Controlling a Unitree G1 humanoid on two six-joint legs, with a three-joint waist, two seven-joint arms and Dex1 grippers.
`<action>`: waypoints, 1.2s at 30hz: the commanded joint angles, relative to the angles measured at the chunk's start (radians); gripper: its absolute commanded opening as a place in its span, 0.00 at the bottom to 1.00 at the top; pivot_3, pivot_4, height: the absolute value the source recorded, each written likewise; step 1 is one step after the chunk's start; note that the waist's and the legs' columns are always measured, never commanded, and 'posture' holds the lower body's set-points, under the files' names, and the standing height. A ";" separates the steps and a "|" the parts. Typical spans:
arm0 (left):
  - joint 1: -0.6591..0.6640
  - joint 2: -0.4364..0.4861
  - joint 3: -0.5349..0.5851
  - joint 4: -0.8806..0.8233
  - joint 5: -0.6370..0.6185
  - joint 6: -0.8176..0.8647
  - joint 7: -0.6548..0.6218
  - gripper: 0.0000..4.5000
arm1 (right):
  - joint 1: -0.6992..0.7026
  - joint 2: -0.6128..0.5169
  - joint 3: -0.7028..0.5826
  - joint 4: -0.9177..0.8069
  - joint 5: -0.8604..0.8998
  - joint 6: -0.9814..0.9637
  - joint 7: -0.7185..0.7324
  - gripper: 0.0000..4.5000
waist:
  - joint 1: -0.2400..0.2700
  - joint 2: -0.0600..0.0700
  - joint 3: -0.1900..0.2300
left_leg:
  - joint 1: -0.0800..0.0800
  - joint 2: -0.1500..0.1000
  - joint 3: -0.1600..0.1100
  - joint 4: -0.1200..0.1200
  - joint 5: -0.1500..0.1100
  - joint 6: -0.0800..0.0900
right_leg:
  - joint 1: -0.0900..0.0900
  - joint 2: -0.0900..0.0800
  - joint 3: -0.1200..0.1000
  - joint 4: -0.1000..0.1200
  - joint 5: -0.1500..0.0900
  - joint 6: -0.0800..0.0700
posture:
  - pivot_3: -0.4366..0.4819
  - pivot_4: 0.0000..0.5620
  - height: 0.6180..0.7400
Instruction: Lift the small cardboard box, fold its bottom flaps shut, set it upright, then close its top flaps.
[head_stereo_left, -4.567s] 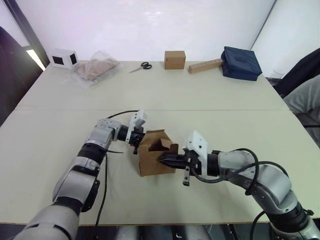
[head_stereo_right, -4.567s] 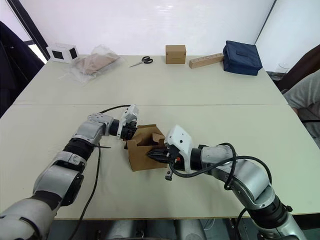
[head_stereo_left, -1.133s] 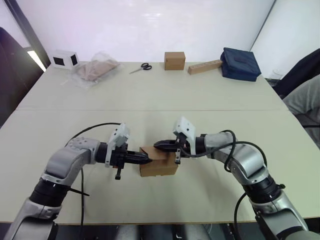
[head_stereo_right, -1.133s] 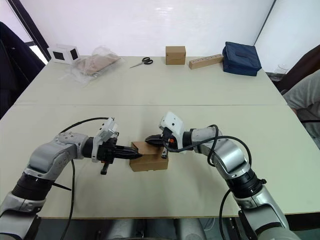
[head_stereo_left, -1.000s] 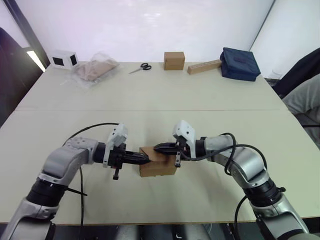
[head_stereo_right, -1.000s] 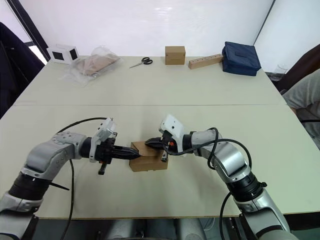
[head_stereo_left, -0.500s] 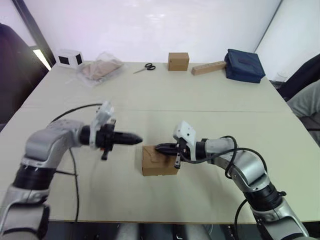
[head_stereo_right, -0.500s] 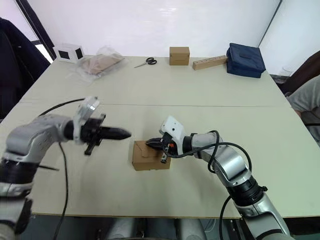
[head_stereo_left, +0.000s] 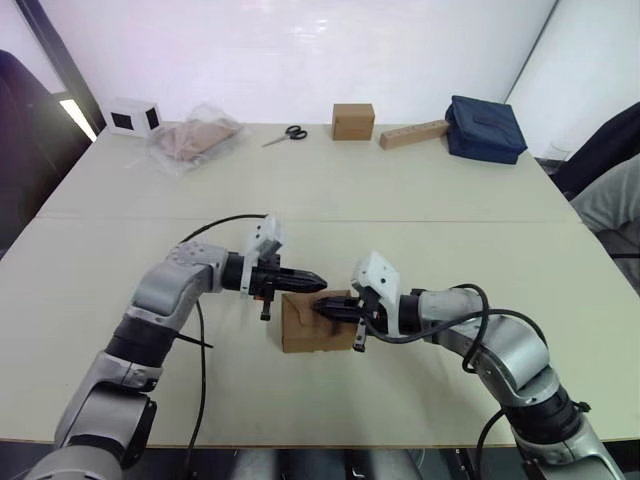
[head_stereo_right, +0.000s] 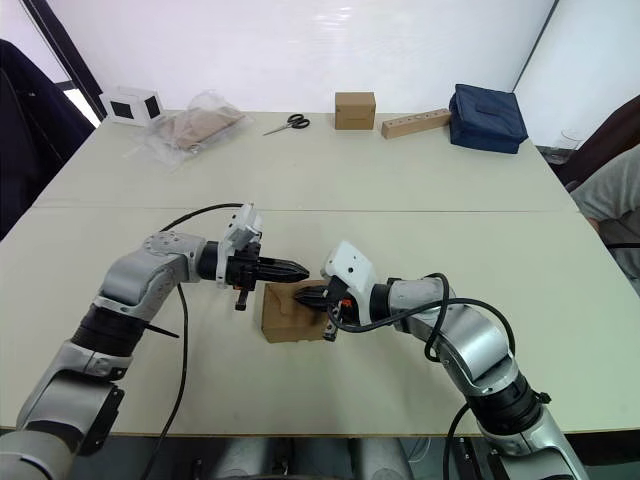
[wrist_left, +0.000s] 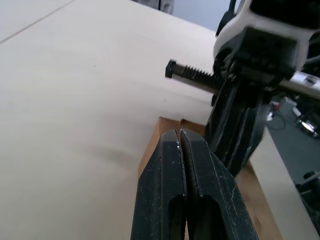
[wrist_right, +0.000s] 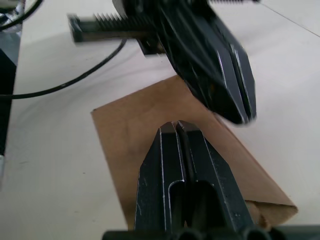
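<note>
Beige table (head_stereo_left: 420, 190), white wall (head_stereo_left: 300, 50), scissors (head_stereo_left: 285, 134)

You saw matt brown cardboard on the small cardboard box (head_stereo_left: 313, 324), smooth matt black plastic on both grippers' fingers (wrist_left: 182, 200), crinkly glossy film on the bag (head_stereo_left: 193, 140), and a matt cream table (head_stereo_left: 330, 185).

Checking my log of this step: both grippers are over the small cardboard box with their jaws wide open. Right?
Not quite. The left gripper and right gripper are over the small cardboard box, but their jaws are shut, not open; each wrist view shows the two fingers pressed together.
</note>
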 joint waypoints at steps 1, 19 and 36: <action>0.003 -0.006 -0.005 -0.012 0.018 -0.033 -0.008 0.01 | -0.013 -0.017 -0.032 -0.056 0.030 0.015 -0.004 0.00 | 0.001 0.000 0.000 | 0.000 0.000 0.000 0.000 0.000 0.000 | 0.000 0.000 0.000 0.000 0.000 0.000 | 0.48 0.27 1.00; 0.012 -0.016 0.014 -0.013 0.013 -0.029 0.016 0.01 | 0.002 -0.123 -0.001 -0.088 0.082 0.045 0.066 0.00 | 0.002 0.000 0.000 | 0.000 0.000 0.000 0.000 0.000 0.000 | 0.000 -0.001 0.000 0.000 0.000 0.001 | 0.48 0.27 1.00; 0.029 -0.013 0.031 -0.053 0.000 -0.005 0.020 0.01 | -0.040 -0.086 0.039 0.041 -0.015 -0.042 0.013 0.00 | 0.002 0.000 0.000 | 0.000 0.000 0.000 0.000 0.000 0.000 | 0.001 0.000 0.000 0.000 0.000 0.000 | 0.48 0.27 1.00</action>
